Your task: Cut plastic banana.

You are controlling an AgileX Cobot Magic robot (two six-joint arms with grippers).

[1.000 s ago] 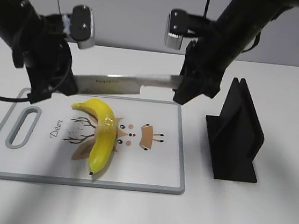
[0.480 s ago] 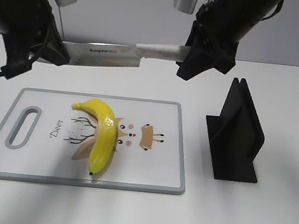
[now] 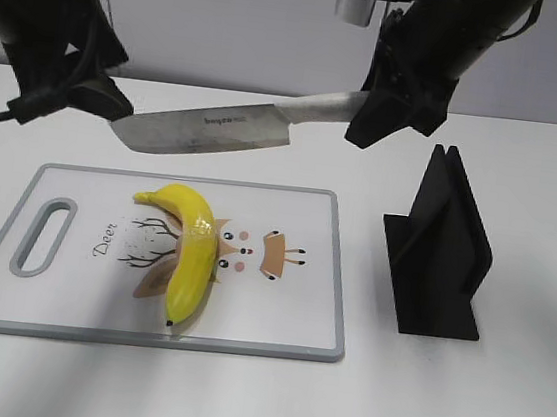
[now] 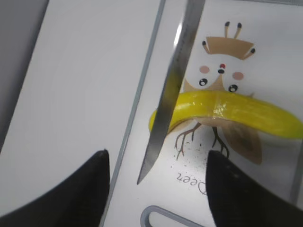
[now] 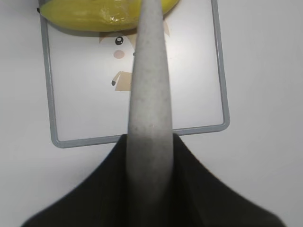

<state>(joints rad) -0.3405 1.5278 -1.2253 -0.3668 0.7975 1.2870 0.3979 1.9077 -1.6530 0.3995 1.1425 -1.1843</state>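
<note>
We see the banana (image 3: 190,251) lying on the cutting board (image 3: 276,314), near the board's middle, over the printed deer drawing (image 3: 253,251). Its long axis runs from the far left toward the near edge, curving as it goes; the small dark tip (image 3: 170,325) points toward the board's near rim, and the other end points left, toward the handle slot (image 3: 42,235).

The right gripper (image 5: 147,156) pinches the pale handle of the knife (image 3: 207,131), jaws pressed against it on both sides. The blade hangs in the air above the board's far edge, tip to the left and tilted slightly downward, clear of the banana. The left gripper (image 4: 156,182) has its jaws spread with the blade's tip still between them.

In the right wrist view the handle hides the middle of the banana and the frame cuts off its top. A black stand (image 3: 439,257) sits on the table (image 3: 497,415) to the right of the board
</note>
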